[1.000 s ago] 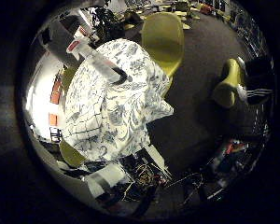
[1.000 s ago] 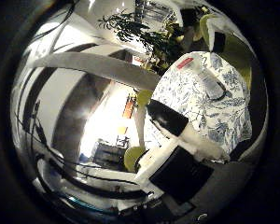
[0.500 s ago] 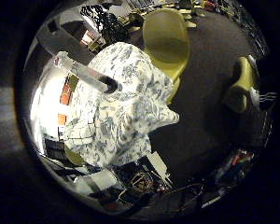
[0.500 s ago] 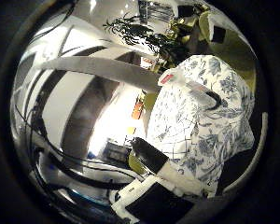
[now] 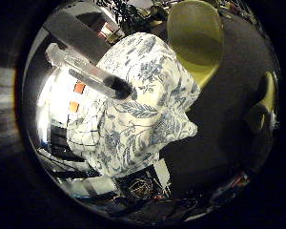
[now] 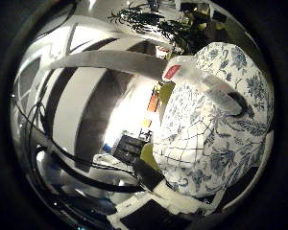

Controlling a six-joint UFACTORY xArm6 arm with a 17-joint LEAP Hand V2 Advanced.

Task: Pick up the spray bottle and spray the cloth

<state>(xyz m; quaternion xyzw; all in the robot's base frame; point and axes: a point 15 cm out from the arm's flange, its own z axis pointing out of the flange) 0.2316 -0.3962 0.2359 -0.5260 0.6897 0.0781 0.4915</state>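
White cloth with blue floral print (image 5: 143, 119) fills the middle of the little-finger-side view, draped over a surface and hanging off its edges. The clear spray bottle, dark at its base, stands on it. A yellow-green chair (image 5: 198, 38) stands beyond the cloth's far edge.

Thumb-side view: the spray bottle with its red-marked head stands on the cloth; fingers spread, holding nothing. A leafy plant (image 6: 149, 19) stands farther off.
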